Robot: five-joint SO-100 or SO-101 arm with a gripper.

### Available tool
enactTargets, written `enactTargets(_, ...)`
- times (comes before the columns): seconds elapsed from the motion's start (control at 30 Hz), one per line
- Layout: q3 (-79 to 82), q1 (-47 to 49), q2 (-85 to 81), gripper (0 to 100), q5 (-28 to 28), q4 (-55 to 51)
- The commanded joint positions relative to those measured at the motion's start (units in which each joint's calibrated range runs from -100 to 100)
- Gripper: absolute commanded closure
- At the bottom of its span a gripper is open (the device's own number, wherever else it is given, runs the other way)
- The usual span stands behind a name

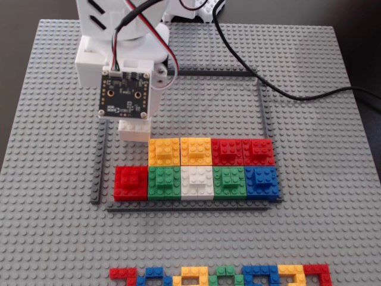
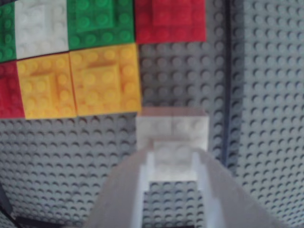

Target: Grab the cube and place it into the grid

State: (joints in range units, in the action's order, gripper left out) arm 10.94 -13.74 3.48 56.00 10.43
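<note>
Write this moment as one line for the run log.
gripper: shut on white cube | place: inside grid, left of yellow blocks | release: not yet

Grey studded baseplate (image 1: 53, 89) carries the grid (image 1: 265, 107), coloured blocks (image 1: 196, 164).

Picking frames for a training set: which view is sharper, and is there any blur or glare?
Fixed view: sharp, evenly lit, studs crisp across the grid. Wrist view: soft throughout, the end effector and the cube it grips are blurred; no strong glare in either.
</note>
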Motion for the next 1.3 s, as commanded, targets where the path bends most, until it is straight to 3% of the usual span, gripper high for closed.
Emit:
enactTargets(0.0,-5.8,-1.1,-0.6,95,0.6,-0.5)
enactTargets(1.27,-9.8,-0.3,5.5,94,0.8,2.9)
